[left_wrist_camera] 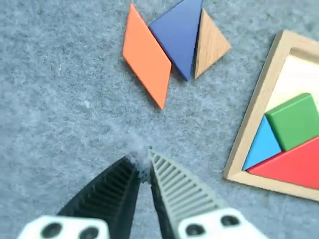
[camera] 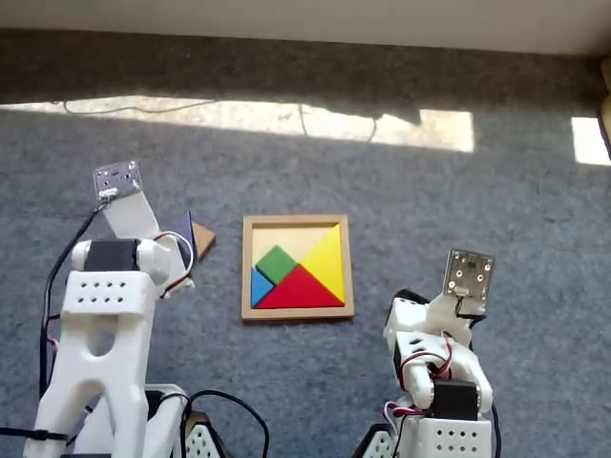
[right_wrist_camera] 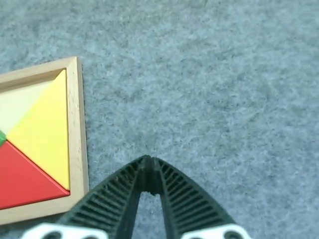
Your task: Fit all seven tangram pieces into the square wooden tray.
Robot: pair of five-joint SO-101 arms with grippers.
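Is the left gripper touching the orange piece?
Apart. In the left wrist view, bare carpet lies between the left gripper, shut, and the orange piece.

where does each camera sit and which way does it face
High view: fixed overhead, looking down on the tray; left arm and right arm show along the near edge.
Left wrist view: on the left wrist, looking down past the shut left gripper at grey carpet, the orange parallelogram, blue triangle, wooden triangle and a tray corner.
Right wrist view: on the right wrist, looking down past the shut right gripper at carpet and the tray's yellow triangle.
Shared: all three show the tray and its red triangle.
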